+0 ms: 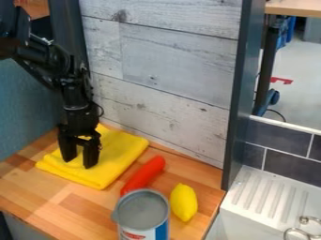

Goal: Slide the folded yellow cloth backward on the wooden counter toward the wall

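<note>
Closest to the front stands a round tin can (143,211) with a grey top, a thin rim and a smooth label in white, blue and red. On the right, at the same edge, shiny bent metal rings (304,226) sit by a hard white drainboard (263,192) with long, straight grooves. Just beside the can is a yellow lemon (184,202), fat in the middle and a bit pointy at the ends. A long, smooth red thing (145,174) with a round end lies at a slant behind the can. All of these but the rings and the drainboard are on a wooden counter (37,197) made of light and darker brown blocks. Farther back on the left, a soft yellow cloth (116,161) lies folded flat in thick layers with round corners. The hard black gripper (80,163) points down over the cloth. It is open, with yellow showing between its two chunky fingers, and I can't tell if the tips touch the cloth. Behind them is a wall of pale grey wood boards (169,61) with knots and streaks. A smooth dark post (241,93) stands next to it, and shiny dark tiles (287,163) with pale lines are on the right.
</note>
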`<state>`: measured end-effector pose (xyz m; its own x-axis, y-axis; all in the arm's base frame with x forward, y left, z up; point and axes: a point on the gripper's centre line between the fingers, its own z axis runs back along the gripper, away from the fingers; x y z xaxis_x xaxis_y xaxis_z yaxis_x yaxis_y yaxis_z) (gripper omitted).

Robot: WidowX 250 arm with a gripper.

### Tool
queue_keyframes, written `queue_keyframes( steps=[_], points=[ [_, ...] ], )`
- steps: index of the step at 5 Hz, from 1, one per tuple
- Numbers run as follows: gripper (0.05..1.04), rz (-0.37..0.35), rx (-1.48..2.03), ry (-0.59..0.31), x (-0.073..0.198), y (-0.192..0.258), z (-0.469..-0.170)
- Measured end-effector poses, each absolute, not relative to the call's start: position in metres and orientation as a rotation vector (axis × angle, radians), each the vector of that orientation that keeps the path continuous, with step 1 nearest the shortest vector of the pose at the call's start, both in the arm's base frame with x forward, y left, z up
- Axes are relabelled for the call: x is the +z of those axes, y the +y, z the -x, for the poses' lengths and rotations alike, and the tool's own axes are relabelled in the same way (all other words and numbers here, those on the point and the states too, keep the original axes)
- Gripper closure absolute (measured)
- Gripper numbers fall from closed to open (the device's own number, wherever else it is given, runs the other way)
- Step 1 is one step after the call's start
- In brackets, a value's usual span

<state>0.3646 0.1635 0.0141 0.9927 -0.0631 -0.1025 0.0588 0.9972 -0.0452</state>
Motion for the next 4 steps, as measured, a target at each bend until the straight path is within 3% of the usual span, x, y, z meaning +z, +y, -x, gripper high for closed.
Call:
queue_keyframes(
  steps=[2,4],
  points=[
    [0.083,-0.027,-0.056,-0.013,0.081,0.161,-0.355],
    [0.083,-0.067,-0.112,0.046,0.118,0.144,-0.288]
  ],
)
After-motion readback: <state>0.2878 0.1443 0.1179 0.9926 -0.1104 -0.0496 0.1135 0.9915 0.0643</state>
